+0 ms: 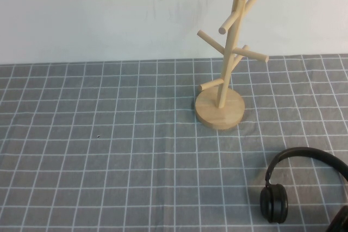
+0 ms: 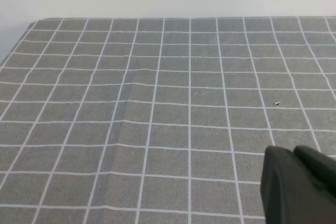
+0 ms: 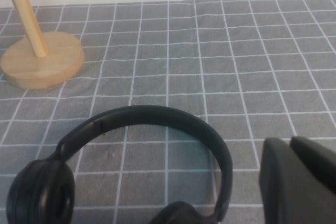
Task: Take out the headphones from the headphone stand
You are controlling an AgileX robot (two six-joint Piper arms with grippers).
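The black headphones (image 1: 298, 154) lie flat on the grey checked cloth at the front right, off the stand, with one ear cup (image 1: 273, 202) towards the front. The light wooden headphone stand (image 1: 219, 110) stands upright behind them and its pegs are bare. In the right wrist view the headphones (image 3: 152, 114) lie just in front of my right gripper (image 3: 289, 142), which is shut and empty, with the stand's base (image 3: 43, 60) farther off. My left gripper (image 2: 293, 151) is shut and empty over bare cloth. Neither gripper shows in the high view.
A grey cloth with a white grid (image 1: 109, 150) covers the table up to a white wall (image 1: 109, 14) at the back. The cloth's far edge shows in the left wrist view (image 2: 157, 18).
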